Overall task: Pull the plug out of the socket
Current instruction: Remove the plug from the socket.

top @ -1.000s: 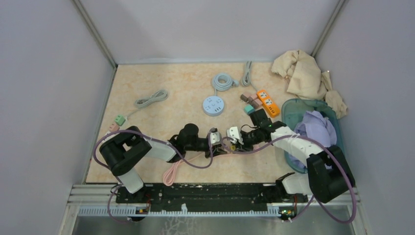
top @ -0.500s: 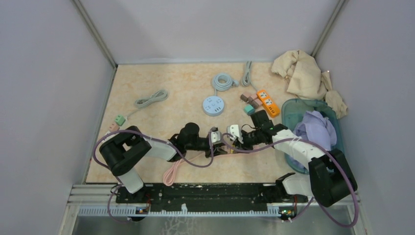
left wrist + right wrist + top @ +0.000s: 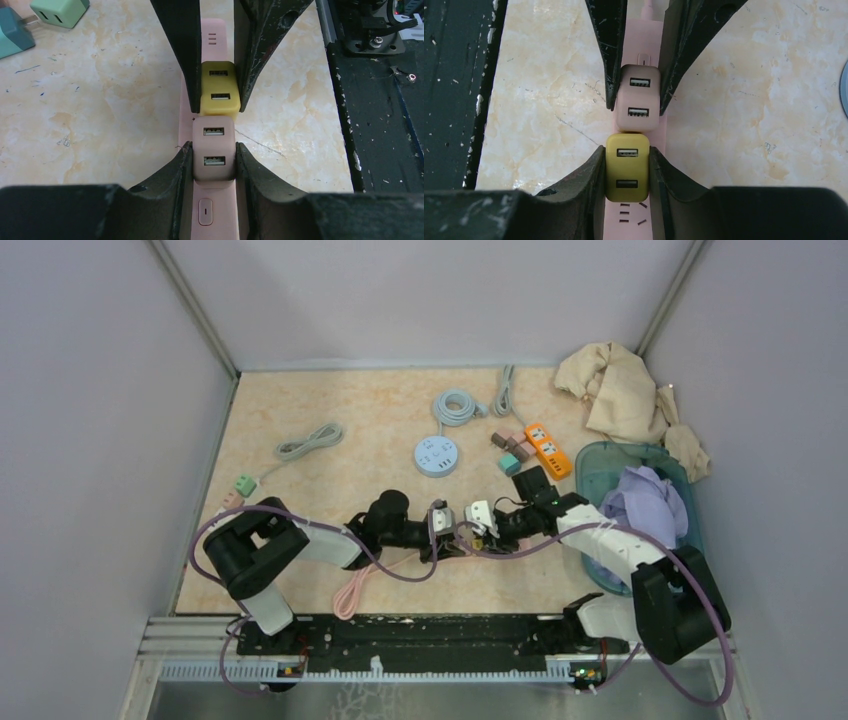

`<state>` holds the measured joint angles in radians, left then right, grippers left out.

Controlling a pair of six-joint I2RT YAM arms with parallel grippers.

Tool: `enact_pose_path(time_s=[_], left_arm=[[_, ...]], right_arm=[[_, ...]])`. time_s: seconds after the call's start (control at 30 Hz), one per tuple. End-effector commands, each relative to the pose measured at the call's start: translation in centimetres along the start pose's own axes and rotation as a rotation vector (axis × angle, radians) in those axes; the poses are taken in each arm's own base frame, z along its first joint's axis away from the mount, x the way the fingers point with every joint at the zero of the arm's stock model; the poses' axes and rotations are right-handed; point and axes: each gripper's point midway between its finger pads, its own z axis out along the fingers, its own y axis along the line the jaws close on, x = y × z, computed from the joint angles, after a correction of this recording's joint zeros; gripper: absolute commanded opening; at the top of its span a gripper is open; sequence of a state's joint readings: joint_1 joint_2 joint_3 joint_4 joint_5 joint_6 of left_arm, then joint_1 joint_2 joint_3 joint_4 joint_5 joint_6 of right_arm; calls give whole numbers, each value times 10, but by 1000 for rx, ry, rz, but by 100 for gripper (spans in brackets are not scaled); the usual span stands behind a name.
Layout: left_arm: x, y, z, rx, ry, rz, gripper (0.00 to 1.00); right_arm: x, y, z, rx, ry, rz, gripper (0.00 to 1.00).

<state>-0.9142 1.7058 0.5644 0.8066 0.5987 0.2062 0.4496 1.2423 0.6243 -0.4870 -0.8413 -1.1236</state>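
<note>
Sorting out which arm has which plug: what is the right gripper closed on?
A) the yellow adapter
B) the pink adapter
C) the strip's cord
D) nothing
A: in the right wrist view the right gripper clamps the yellow adapter; the left gripper holds the pink adapter.

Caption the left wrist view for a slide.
Left pincer clamps the pink plug, right pincer clamps the yellow plug, both on the pink power strip.

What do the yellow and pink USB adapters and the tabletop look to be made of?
Yellow USB adapter: smooth moulded plastic, slight sheen, rounded edges.
Pink USB adapter: same plastic look, more matte.
Tabletop: beige, marble-veined, scuffed; laminate or stone, cannot tell.
</note>
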Motion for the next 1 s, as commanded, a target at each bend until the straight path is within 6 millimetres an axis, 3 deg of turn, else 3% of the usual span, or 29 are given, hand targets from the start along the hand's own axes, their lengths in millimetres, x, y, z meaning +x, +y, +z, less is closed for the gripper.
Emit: enact_pose_path(time_s=[0.0, 0.17, 0.33, 0.57, 0.7, 0.97], left_arm=[[51, -16, -3, 38, 160, -113, 1], [52, -17, -3, 43, 166, -113, 0], [55, -18, -5, 41, 171, -116, 1], [55, -17, -4, 41, 174, -121, 0], [55, -17, -3, 44, 175, -123, 1], [59, -18, -1, 52, 187, -131, 1]], right_arm=[[-89, -14, -2, -2, -294, -132, 0], [-83, -34, -7, 86, -240, -98, 0], [-68, -40, -16, 119, -183, -125, 0], [-77, -5, -16, -28, -257, -210, 0], [-90, -1, -15, -37, -324, -208, 0], [-98, -39, -22, 134, -301, -87, 0]])
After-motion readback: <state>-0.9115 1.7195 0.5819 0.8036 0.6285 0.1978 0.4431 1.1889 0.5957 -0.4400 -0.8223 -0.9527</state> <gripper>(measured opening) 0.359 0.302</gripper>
